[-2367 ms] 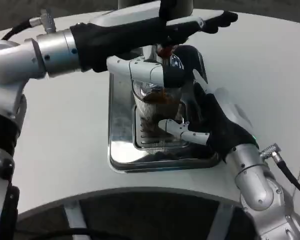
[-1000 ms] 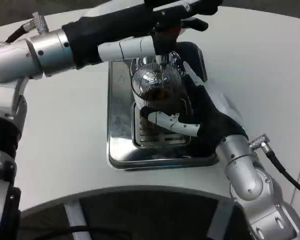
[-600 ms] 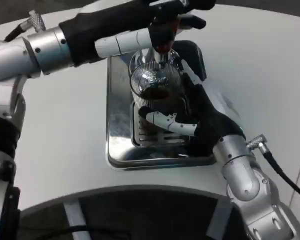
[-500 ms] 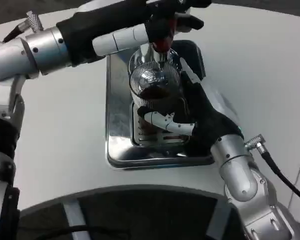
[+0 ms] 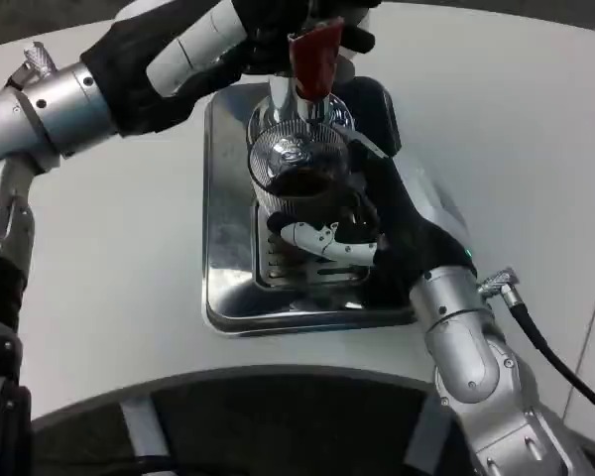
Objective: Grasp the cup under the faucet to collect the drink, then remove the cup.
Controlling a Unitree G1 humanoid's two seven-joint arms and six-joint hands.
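— Where is the cup?
— On the metal tray, under the faucet; the right hand wraps its fingers around it from 3 o'clock.
— And the left hand?
— At 12 o'clock, fingers on the faucet's red lever. Bare table lies at 9 o'clock.

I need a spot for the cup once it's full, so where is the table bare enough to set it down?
Bare white table lies left of the metal drip tray, below the left forearm, and right of the right hand. It is crowded over the tray: the cup, the red tap handle and the left hand.
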